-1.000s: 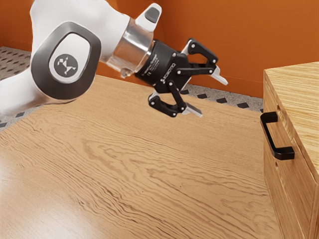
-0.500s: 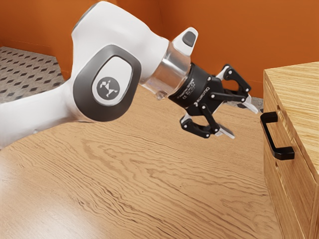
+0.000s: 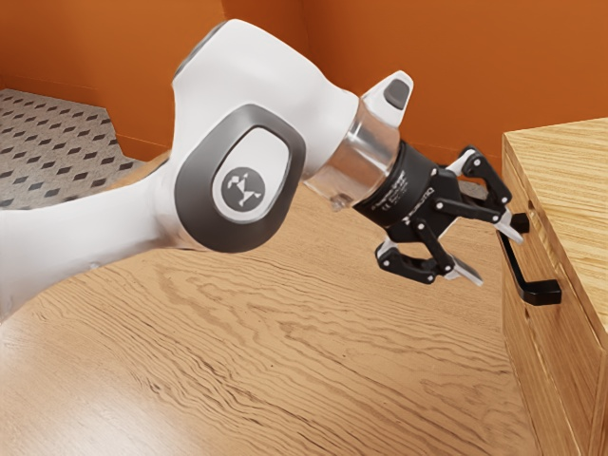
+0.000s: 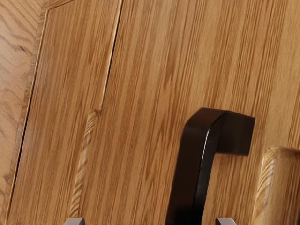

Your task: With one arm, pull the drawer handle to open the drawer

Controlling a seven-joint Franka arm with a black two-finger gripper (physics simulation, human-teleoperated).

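Note:
A light wooden cabinet [image 3: 562,161] stands at the exterior view's right, its drawer front [image 3: 551,328] flush with the body. A black bar handle [image 3: 534,282] is mounted on the drawer's upper part. My black gripper [image 3: 496,254] is open and points at the handle, just short of it. One fingertip [image 3: 519,228] overlaps the handle's upper end; the other [image 3: 472,277] hangs lower, off it. In the wrist view the handle [image 4: 197,164] rises close ahead against the drawer front [image 4: 93,117], lined up between my two fingertips [image 4: 74,220].
The wooden tabletop [image 3: 266,351] stretches wide under the arm. An orange wall [image 3: 475,57] runs behind the cabinet, and patterned grey floor [image 3: 57,142] shows at the exterior view's far left.
My arm has swung steadily toward the exterior view's right and slightly down, bringing the open gripper from mid-table up to the drawer handle. The drawer has not moved.

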